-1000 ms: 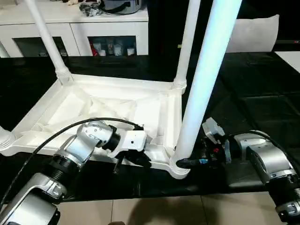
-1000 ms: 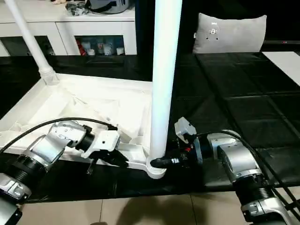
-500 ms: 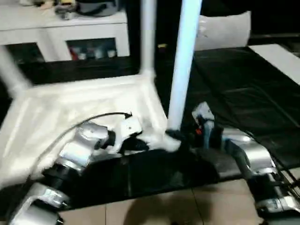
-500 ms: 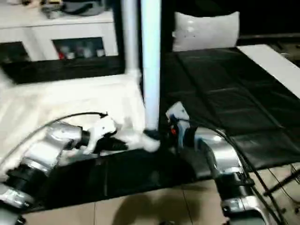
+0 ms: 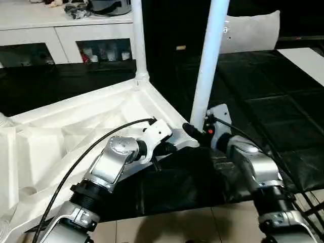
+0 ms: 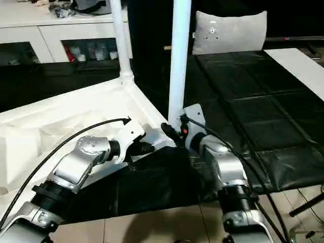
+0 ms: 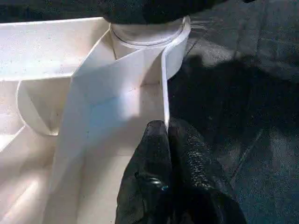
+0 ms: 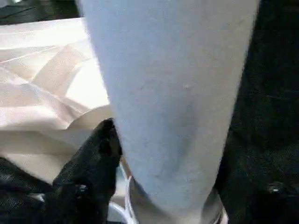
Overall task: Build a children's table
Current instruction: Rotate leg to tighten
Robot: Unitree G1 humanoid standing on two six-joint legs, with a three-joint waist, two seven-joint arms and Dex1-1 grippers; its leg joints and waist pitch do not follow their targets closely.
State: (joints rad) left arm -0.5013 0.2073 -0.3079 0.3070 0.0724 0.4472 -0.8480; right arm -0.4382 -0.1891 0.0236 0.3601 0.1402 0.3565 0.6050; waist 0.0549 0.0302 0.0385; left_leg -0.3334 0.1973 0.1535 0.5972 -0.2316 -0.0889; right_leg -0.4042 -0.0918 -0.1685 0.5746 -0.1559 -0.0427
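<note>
Leg (image 5: 206, 76) seating is the step in hand: top (image 5: 76, 136) lies ribs-up on the black-covered table, left gripper (image 7: 167, 135) pinched shut on its rim, right gripper (image 5: 192, 132) straddling the leg base, grip unclear; next, press it home.

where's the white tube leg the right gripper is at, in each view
Left eye view: white tapered tube leg rises right of centre.
Right eye view: at centre.
Left wrist view: its round corner socket at the far end of the rib.
Right wrist view: up close.
Shared landmark: that socket.
</note>
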